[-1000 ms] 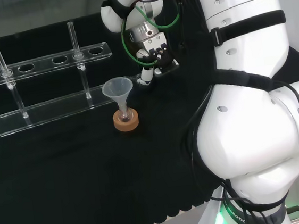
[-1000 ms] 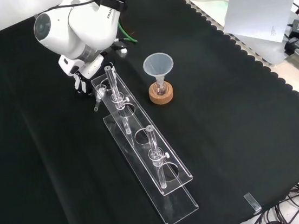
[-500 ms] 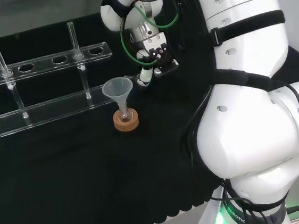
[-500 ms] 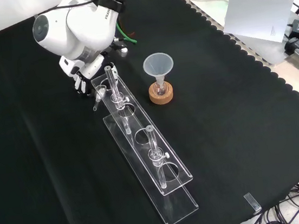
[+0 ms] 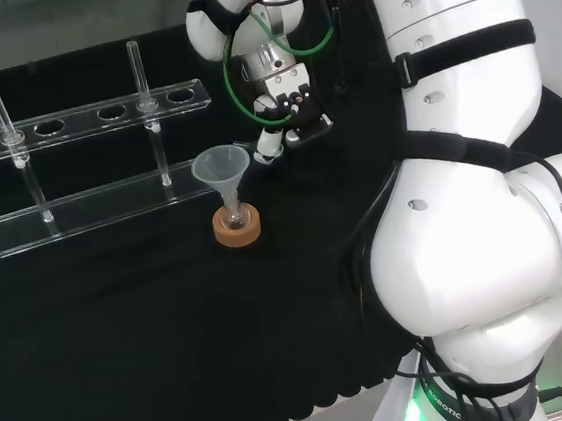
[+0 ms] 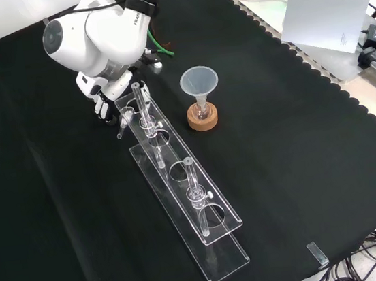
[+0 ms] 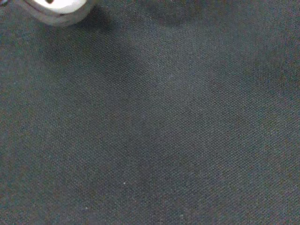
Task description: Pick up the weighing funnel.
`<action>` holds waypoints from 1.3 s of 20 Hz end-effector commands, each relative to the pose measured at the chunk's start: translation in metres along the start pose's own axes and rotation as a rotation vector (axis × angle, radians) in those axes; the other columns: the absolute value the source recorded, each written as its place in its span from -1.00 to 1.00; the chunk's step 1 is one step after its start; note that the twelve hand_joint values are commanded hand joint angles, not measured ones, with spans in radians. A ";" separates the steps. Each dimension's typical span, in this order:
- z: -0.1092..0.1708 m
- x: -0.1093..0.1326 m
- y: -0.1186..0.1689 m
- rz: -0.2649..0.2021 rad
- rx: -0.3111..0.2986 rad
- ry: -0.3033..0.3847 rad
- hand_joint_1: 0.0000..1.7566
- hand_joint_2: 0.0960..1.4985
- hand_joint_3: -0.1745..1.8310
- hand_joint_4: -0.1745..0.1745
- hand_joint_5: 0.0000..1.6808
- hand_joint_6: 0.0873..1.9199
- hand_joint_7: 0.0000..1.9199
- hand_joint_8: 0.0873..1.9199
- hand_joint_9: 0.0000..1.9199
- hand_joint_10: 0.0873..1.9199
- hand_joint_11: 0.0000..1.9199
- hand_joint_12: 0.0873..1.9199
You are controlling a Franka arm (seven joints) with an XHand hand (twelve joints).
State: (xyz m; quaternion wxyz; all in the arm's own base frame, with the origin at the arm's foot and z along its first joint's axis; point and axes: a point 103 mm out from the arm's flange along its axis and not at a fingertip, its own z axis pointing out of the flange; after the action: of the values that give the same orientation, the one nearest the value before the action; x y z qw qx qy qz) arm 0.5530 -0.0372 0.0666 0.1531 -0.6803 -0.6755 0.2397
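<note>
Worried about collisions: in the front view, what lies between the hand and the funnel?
In the front view, the clear rack, a glass tube upright in its upper end, stands between hand and funnel.

Head view: camera behind and above the arm's base, facing across the desk; the funnel stands left of the arm's links. Front view: opposite the arm, looking down; shares the funnel and the tube rack beside it. Wrist view: close above cloth.
</note>
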 end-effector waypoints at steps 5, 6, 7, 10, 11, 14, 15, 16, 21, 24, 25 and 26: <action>0.001 0.007 0.005 0.045 -0.024 -0.056 -0.13 -0.10 -0.37 0.37 0.27 -0.24 -0.53 -0.26 -0.14 -0.50 -0.31 0.20; 0.000 0.008 0.006 0.051 -0.025 -0.068 -0.01 -0.04 -0.38 0.62 0.30 -0.22 -0.51 -0.26 -0.11 -0.51 -0.28 0.18; 0.001 0.005 0.006 0.052 -0.022 -0.073 0.09 -0.01 -0.37 0.80 0.33 -0.20 -0.49 -0.27 -0.08 -0.53 -0.24 0.15; -0.001 0.005 0.006 0.068 -0.020 -0.094 0.21 -0.02 -0.32 0.98 0.37 -0.20 -0.45 -0.28 0.00 -0.59 -0.18 0.10; -0.001 0.005 0.006 0.072 -0.019 -0.096 0.22 -0.04 -0.31 1.00 0.38 -0.21 -0.44 -0.28 0.02 -0.61 -0.16 0.08; -0.002 0.000 0.003 0.077 -0.020 -0.093 0.23 -0.07 -0.28 1.00 0.41 -0.23 -0.41 -0.29 0.07 -0.65 -0.12 0.06; -0.003 -0.001 0.002 0.079 -0.024 -0.094 0.24 -0.07 -0.27 1.00 0.41 -0.24 -0.40 -0.28 0.08 -0.66 -0.11 0.05; -0.004 -0.003 0.000 0.080 -0.032 -0.095 0.24 -0.08 -0.27 1.00 0.42 -0.25 -0.39 -0.29 0.09 -0.67 -0.10 0.04; -0.014 -0.015 -0.011 0.090 -0.089 -0.088 0.26 -0.15 -0.23 1.00 0.49 -0.35 -0.21 -0.32 0.21 -0.75 0.05 -0.07; -0.023 -0.024 -0.020 0.094 -0.110 -0.089 0.27 -0.17 -0.22 1.00 0.53 -0.40 -0.11 -0.35 0.28 -0.81 0.10 -0.12; -0.026 -0.027 -0.023 0.097 -0.115 -0.091 0.27 -0.18 -0.21 1.00 0.54 -0.42 -0.09 -0.35 0.30 -0.83 0.11 -0.13; -0.029 -0.030 -0.027 0.099 -0.117 -0.094 0.27 -0.18 -0.21 1.00 0.54 -0.43 -0.08 -0.36 0.31 -0.84 0.12 -0.13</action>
State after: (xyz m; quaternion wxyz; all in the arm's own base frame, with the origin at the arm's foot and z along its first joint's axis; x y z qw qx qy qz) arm 0.5484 -0.0474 0.0829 0.0905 -0.7018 -0.6591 0.2547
